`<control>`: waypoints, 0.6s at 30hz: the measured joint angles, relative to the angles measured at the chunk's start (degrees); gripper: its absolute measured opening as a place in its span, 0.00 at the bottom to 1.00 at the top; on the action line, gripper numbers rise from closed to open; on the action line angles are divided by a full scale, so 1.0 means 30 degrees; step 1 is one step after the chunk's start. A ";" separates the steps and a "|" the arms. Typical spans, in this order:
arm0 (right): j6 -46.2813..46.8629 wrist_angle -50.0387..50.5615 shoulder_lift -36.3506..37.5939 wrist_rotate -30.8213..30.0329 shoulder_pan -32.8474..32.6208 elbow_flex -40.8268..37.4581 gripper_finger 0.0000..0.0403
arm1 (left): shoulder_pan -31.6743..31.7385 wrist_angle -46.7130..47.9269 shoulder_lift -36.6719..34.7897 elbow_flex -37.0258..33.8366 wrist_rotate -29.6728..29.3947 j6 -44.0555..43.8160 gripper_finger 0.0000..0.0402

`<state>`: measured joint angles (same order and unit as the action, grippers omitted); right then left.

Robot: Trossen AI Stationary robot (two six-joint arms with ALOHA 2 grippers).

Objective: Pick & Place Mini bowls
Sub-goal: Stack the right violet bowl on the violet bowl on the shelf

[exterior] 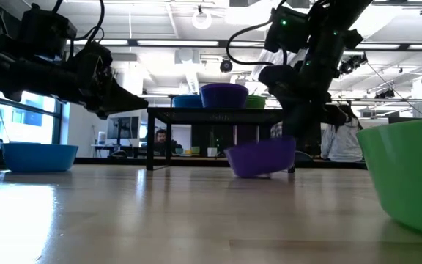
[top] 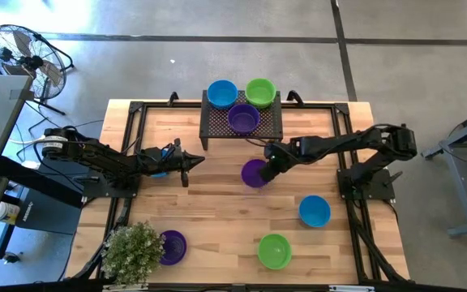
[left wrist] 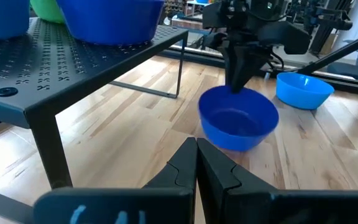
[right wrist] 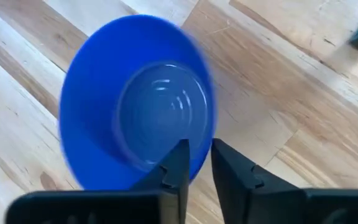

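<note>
On the wooden table (top: 217, 203), going left to right, a small potted plant (top: 133, 251) stands at about seven o'clock with a purple mini bowl (top: 173, 246) touching its right side. The left gripper (top: 191, 161) waits at nine o'clock, its fingers pressed together and holding nothing. At twelve o'clock the black perforated rack (top: 217, 123) carries three mini bowls: blue (top: 222, 93), purple (top: 243, 118) and green (top: 260, 92).

Just below the rack, near the centre, sits another purple bowl (top: 254, 173); in the low view it looks slightly tilted. The right gripper (top: 267, 173) is at this bowl's three o'clock rim, its fingers (right wrist: 179, 163) slightly spread with the rim's edge at the narrow gap between them; whether they touch it I cannot tell.

A green bowl (top: 274, 251) lies at five o'clock, a blue bowl (top: 314, 211) at four o'clock.
</note>
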<state>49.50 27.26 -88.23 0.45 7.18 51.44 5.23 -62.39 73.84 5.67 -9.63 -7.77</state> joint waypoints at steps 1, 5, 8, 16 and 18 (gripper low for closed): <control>0.0025 0.0002 0.0000 0.0002 0.0000 0.0000 0.16 | 0.0000 0.0000 0.0000 0.0000 0.0002 0.0000 0.00; 0.0013 0.0271 0.0229 0.0179 0.0000 0.0000 0.22 | 0.0000 -0.0007 0.0000 0.0000 0.0002 0.0000 0.00; -0.0094 0.0968 0.0920 0.0455 -0.0007 0.0000 0.24 | 0.0000 -0.0006 0.0000 0.0000 0.0002 0.0000 0.00; 0.0112 0.3794 0.2895 -0.0196 -0.0016 0.0000 0.04 | 0.0000 -0.0007 0.0000 0.0000 0.0001 0.0000 0.00; -0.0003 0.3755 0.3086 0.0652 -0.0022 0.0000 0.02 | 0.0000 -0.0015 0.0000 0.0000 -0.0005 0.0000 0.00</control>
<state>49.49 38.53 -78.97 2.41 7.11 51.44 5.23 -62.44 73.84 5.67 -9.65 -7.77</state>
